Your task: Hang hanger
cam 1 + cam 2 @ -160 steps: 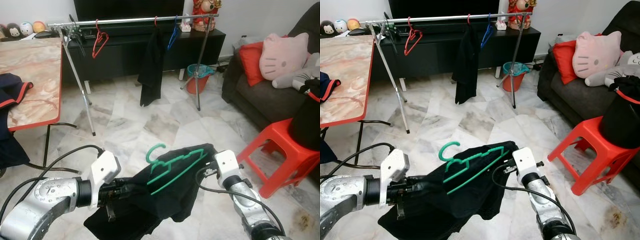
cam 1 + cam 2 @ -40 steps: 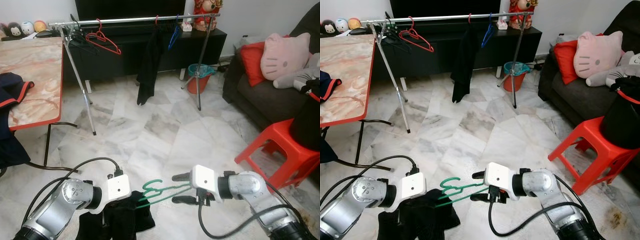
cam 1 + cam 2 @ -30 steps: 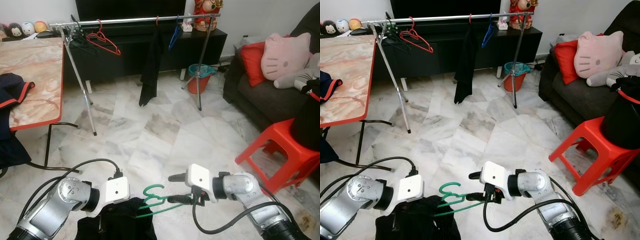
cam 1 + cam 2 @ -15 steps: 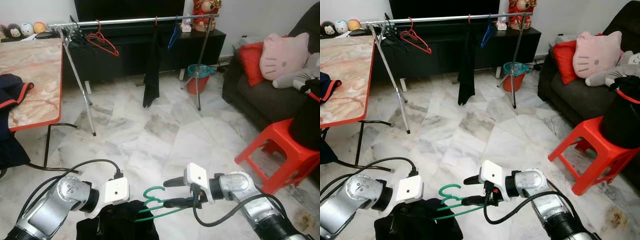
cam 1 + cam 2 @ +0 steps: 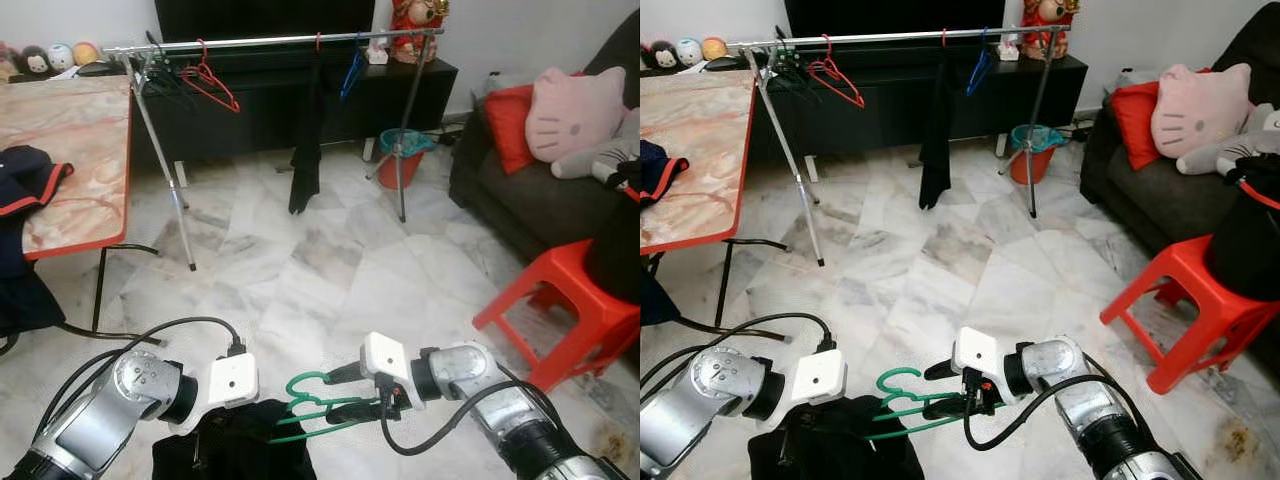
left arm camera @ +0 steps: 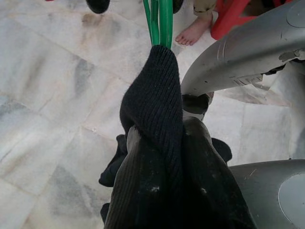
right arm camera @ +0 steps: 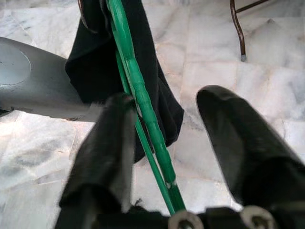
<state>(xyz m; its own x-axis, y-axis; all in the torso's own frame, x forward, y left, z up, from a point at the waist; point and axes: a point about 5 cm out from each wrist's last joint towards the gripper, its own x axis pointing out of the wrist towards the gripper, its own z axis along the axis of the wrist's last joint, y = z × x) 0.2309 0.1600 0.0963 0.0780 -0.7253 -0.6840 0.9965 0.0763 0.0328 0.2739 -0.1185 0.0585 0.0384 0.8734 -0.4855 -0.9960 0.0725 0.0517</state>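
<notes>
Halfway at best: right gripper (image 7: pixel 164 143) spread around green hanger (image 5: pixel 320 408), unclamped; left gripper (image 5: pixel 215 445) grasping black garment (image 6: pixel 162 157). Rail (image 5: pixel 280 42) at 12 o'clock, unreached.

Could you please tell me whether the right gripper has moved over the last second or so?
Yes. The right gripper has slid to the robot's left along the green hanger, away from the red stool and closer to the left gripper's black garment.
</notes>
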